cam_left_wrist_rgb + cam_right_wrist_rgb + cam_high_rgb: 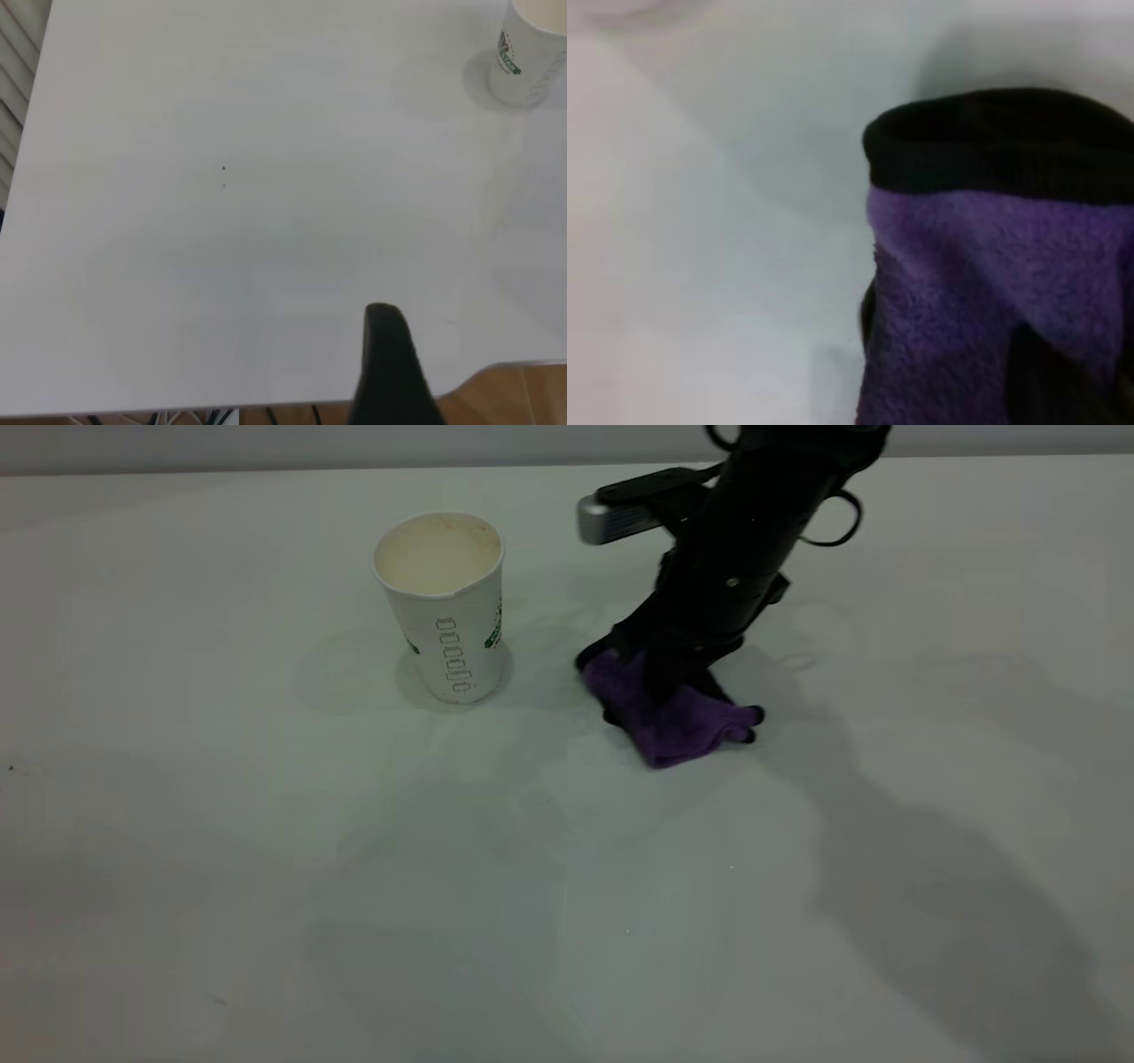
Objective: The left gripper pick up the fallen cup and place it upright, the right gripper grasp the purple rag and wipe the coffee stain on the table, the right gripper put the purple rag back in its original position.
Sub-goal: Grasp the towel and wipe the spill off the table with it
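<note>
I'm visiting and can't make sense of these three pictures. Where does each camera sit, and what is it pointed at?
Exterior view: outside the rig, looking down at the table, upright cup, and right gripper on the rag.
Left wrist view: on the left arm near the table's edge, looking across it to the cup; one black finger shows.
Right wrist view: on the right arm, close over the rag.
Shared: cup, rag.

The surface (266, 921) was evenly but dimly lit, with a faint green-grey cast. A broad soft shadow was thrown from the right arm toward the near right corner, and a pale ring of shade was seen round the cup (446, 607). The purple rag (983, 292) was rendered blurred, far too close for focus.
</note>
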Motion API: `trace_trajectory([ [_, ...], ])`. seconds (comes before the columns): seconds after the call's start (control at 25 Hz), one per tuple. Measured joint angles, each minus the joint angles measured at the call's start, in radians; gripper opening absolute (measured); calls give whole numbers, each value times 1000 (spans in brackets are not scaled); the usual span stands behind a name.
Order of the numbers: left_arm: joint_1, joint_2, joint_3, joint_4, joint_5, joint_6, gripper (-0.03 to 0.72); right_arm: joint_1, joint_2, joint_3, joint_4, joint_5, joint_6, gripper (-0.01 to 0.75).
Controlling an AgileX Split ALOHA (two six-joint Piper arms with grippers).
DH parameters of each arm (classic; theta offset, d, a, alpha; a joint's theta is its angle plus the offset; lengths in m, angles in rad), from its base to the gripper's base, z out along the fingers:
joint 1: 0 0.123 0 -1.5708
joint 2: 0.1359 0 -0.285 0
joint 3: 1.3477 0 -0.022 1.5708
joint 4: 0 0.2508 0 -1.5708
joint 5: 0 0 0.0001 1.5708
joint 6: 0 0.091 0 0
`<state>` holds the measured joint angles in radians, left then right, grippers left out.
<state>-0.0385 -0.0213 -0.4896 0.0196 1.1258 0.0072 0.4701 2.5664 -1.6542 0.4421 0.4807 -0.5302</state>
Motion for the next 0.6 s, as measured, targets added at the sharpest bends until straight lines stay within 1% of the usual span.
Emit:
trace_trajectory([
  [0.24, 0, 0, 0, 0, 0, 0, 532, 90, 0, -1, 1, 50, 0, 52],
  [0.48, 0, 0, 0, 0, 0, -1, 532, 209, 2, -1, 2, 114, -12, 52],
  [0.6, 0, 0, 0, 0, 0, -1, 532, 245, 2, -1, 1, 118, -16, 52],
])
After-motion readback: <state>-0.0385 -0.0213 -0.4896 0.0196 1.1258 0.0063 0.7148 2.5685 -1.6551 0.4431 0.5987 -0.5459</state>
